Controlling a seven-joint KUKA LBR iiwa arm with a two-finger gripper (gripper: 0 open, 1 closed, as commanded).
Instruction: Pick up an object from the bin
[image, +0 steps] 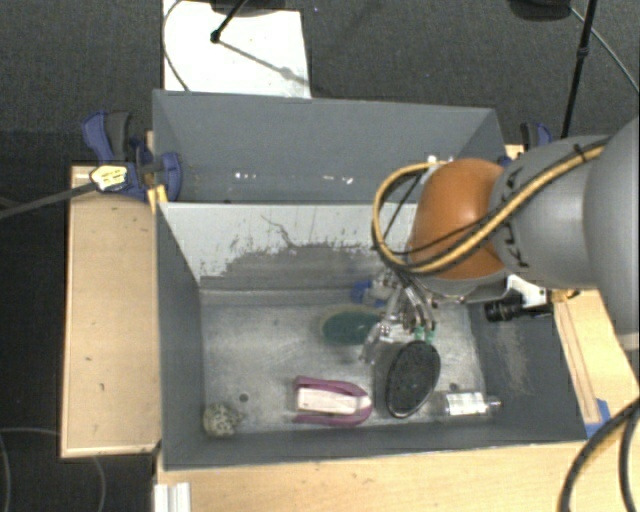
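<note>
Toward the right of the floor of the bin (258, 345), the gripper (400, 325) is hanging low from the arm (565, 215). The wrist hardware is crowding the view of it, so how far the claw is closed cannot be told, but a black oval thing is showing as held. Two things are closest to it. A dark teal lump (346, 327) is sitting just beside it on the left, and the black oval thing (411, 378) is hanging just below it, its upper end at the claw's tip.

The pick is judged to be at the grasped and lifting stage, with the black oval chosen. To do this step well, the arm should be lifting the oval straight up rather than dragging it across the lump. The lump looks rounded and may be rolling away if it is nudged, so a straight lift clear of it would be best. The oval looks flat and long, so keeping the claw closed on it should be giving the surer hold.

Farther off, a purple-and-white thing (331, 399), a small clear thing (470, 404) and a speckled ball (220, 420) are lying near the front wall, well clear of the lift.
</note>
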